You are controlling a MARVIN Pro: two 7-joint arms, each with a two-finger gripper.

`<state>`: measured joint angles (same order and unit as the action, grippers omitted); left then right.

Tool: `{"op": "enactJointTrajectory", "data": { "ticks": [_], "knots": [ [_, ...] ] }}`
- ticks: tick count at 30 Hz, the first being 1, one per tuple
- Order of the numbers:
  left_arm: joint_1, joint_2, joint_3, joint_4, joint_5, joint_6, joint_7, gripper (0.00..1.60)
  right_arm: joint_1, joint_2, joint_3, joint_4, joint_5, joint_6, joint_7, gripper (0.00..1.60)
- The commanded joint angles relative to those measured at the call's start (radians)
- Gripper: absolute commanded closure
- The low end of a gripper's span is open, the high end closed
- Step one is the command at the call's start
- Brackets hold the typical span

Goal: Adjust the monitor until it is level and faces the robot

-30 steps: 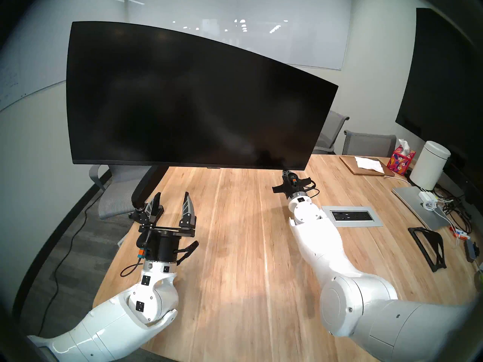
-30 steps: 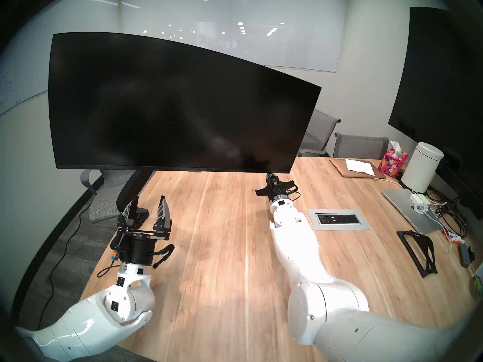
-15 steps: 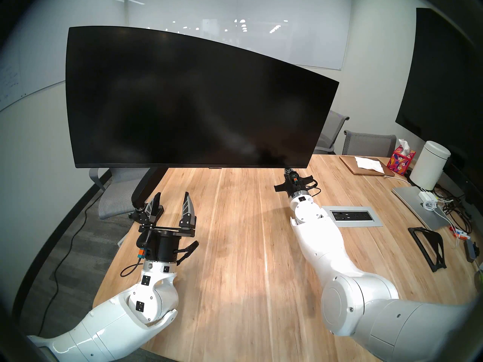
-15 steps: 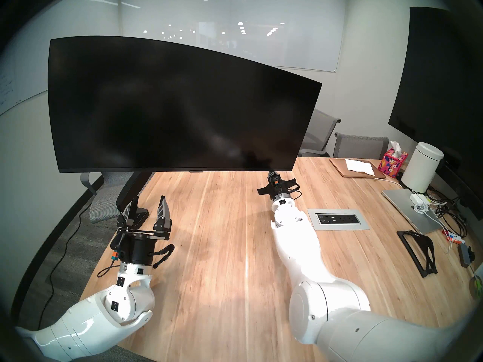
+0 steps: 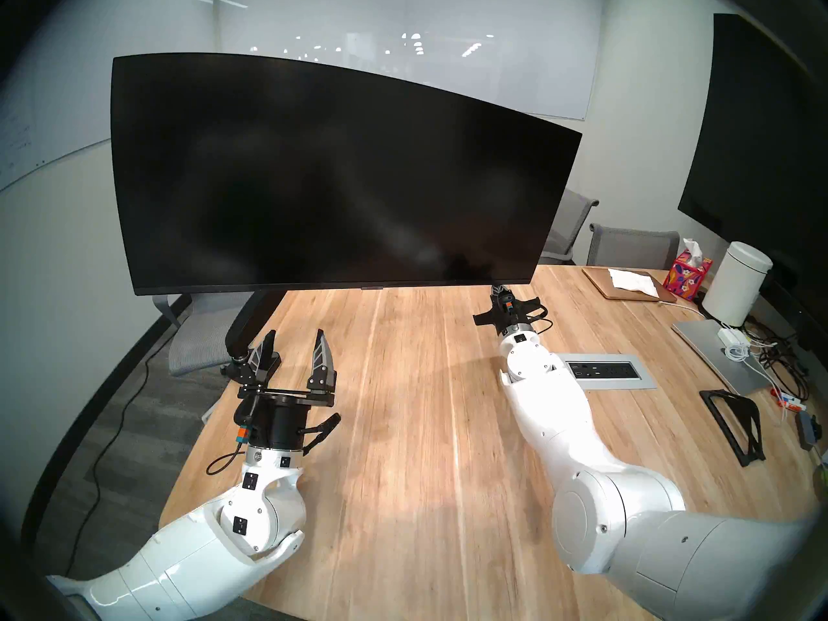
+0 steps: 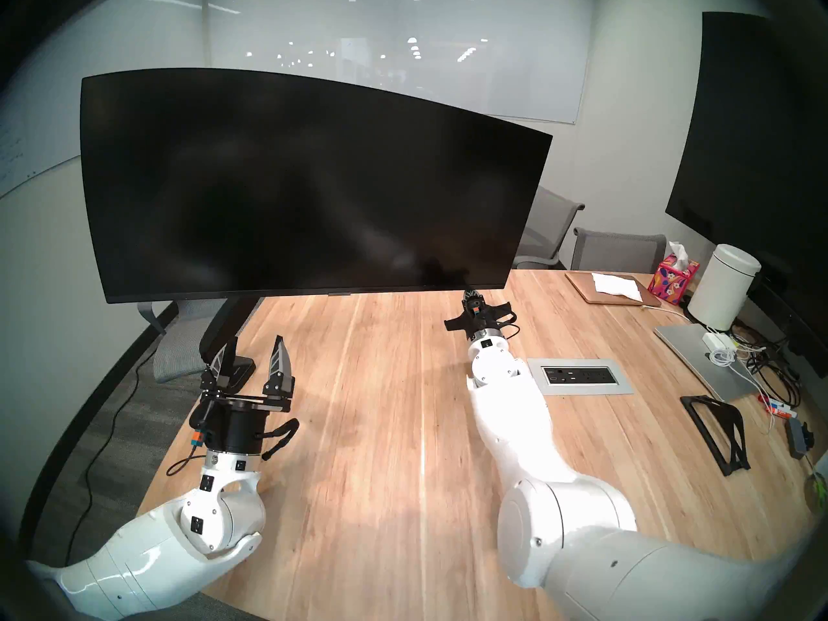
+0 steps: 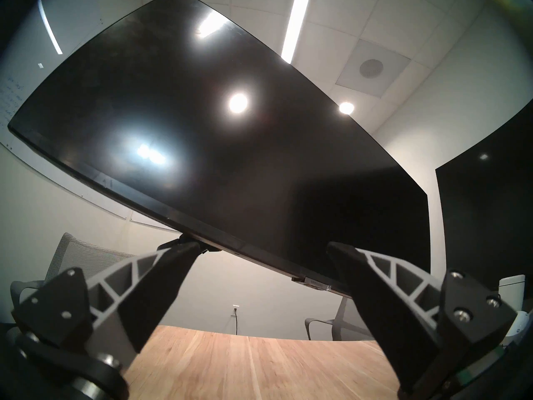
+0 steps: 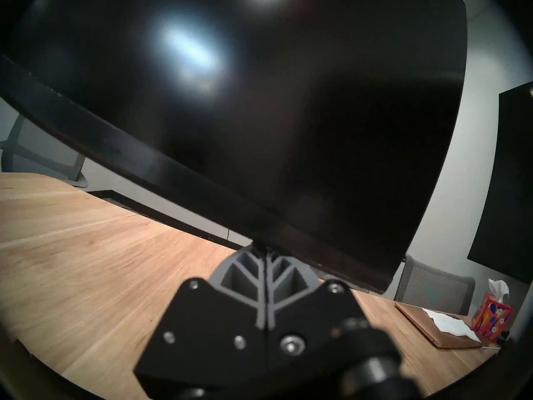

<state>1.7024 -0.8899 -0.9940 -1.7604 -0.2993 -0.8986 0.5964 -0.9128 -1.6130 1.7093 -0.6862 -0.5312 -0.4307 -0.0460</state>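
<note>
I see the monitor (image 5: 331, 176) hanging over the table's (image 5: 403, 427) far half, around eleven o'clock. My right gripper (image 5: 496, 289) presses closed fingers up against its lower edge at one o'clock. My left gripper (image 5: 293, 351) hovers spread wide, empty, below it at ten o'clock.

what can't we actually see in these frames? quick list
- Right gripper contact: head views, fingertips hidden at the monitor bottom edge; right wrist view blurred.
- Monitor arm upper joint: head views, behind the screen.
- Logo tab: left wrist view, text too small.
- Whiteboard writing: too faint.
</note>
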Motion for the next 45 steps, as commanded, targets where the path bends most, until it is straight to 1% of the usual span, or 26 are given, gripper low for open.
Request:
{"op": "enactJointTrajectory", "data": {
  "ticks": [1, 18, 28, 29, 31, 34, 35, 36, 41, 42, 45],
  "knots": [
    [-0.003, -0.001, -0.002, -0.011, 0.000, -0.003, 0.000, 0.00, 0.103, -0.002, -0.007, -0.077, 0.002, -0.053, -0.022, 1.60],
    [-0.003, -0.001, -0.002, -0.011, 0.001, -0.003, 0.000, 0.00, 0.110, -0.003, -0.013, -0.083, -0.006, -0.052, -0.038, 1.60],
    [-0.003, -0.001, -0.002, -0.010, 0.001, -0.003, 0.000, 0.00, 0.123, 0.003, -0.013, -0.071, -0.011, -0.054, -0.047, 1.60],
    [-0.003, -0.001, -0.002, -0.010, 0.001, -0.003, 0.000, 0.00, 0.115, 0.003, -0.014, -0.080, -0.012, -0.053, -0.048, 1.60],
    [-0.003, -0.001, -0.002, -0.010, 0.001, -0.003, 0.000, 0.00, 0.126, 0.004, -0.014, -0.070, -0.013, -0.053, -0.049, 1.60],
    [-0.003, -0.001, -0.002, -0.010, 0.001, -0.003, 0.000, 0.00, 0.130, 0.004, -0.015, -0.072, -0.015, -0.052, -0.051, 1.60],
    [-0.003, -0.001, -0.002, -0.010, 0.001, -0.003, 0.000, 0.00, 0.119, 0.004, -0.016, -0.087, -0.015, -0.051, -0.051, 1.60],
    [-0.003, -0.001, -0.002, -0.010, 0.001, -0.003, 0.000, 0.00, 0.133, 0.004, -0.015, -0.072, -0.016, -0.052, -0.051, 1.60],
    [-0.003, -0.001, -0.002, -0.010, 0.001, -0.003, 0.000, 0.00, 0.137, 0.004, -0.018, -0.074, -0.020, -0.053, -0.053, 1.60],
    [-0.003, -0.001, -0.002, -0.010, 0.001, -0.003, 0.000, 0.00, 0.128, 0.004, -0.019, -0.087, -0.020, -0.052, -0.053, 1.60],
    [-0.003, -0.001, -0.002, -0.010, 0.001, -0.003, 0.000, 0.00, 0.140, 0.002, -0.020, -0.077, -0.023, -0.055, -0.055, 1.60]
  ]
}}
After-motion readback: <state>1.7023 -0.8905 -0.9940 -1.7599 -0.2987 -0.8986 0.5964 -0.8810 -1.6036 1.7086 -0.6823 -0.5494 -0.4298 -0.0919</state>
